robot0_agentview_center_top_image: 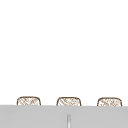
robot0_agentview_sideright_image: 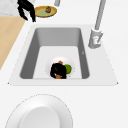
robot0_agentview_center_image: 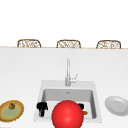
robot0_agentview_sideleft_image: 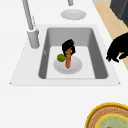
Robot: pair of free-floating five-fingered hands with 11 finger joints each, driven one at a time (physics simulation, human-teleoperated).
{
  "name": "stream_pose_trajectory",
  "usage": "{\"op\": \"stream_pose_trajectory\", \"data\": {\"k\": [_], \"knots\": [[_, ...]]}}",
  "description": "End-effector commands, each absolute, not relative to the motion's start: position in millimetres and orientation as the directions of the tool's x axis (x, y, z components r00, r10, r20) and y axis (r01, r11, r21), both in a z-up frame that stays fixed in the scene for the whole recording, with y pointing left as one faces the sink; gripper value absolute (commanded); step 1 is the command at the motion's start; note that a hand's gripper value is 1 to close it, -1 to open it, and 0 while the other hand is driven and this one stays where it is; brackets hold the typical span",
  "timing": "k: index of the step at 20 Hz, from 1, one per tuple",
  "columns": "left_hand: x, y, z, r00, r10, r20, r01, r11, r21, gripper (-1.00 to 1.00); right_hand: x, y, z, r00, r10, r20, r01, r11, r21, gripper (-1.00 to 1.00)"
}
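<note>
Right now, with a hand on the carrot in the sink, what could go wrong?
1. The right hand curls round one end of the carrot; held so far from its middle, it may tip or slip out.
2. The lime lies against the carrot on the small plate; moving the carrot could roll it off.
3. The left hand hangs at the sink's near left edge and could get bumped.

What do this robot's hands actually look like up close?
Both are plain matt black all over and human-shaped, with fingers and a thumb. The left hand and the right hand end at the wrist: no arm, sleeve or cable joins them. I see no markings, logos or coloured parts on either; finer surface detail cannot be made out.
</note>
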State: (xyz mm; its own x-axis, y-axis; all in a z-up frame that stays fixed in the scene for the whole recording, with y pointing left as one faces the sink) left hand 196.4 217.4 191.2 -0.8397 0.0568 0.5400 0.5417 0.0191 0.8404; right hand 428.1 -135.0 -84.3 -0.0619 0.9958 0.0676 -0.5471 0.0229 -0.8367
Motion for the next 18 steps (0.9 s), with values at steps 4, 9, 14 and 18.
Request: {"op": "stream_pose_trajectory", "data": {"k": [4, 9, 14, 18], "knots": [[196, 217, 191, -0.84, 0.057, 0.54, 0.542, 0.019, 0.84, 0.0, 426, -127, -54, -0.051, 0.999, 0.01, -0.509, -0.018, -0.86, 1.0], [196, 217, 191, -0.84, 0.057, 0.54, 0.542, 0.019, 0.84, 0.0, 413, -120, -23, -0.042, 0.999, -0.007, -0.534, -0.028, -0.845, 1.0], [196, 217, 191, -0.84, 0.057, 0.54, 0.542, 0.019, 0.84, 0.0, 414, -120, 17, -0.047, 0.999, -0.01, -0.533, -0.033, -0.846, 1.0], [196, 217, 191, -0.84, 0.057, 0.54, 0.542, 0.019, 0.84, 0.0, 413, -124, 49, -0.056, 0.998, 0.018, -0.535, -0.014, -0.845, 1.0]]}}
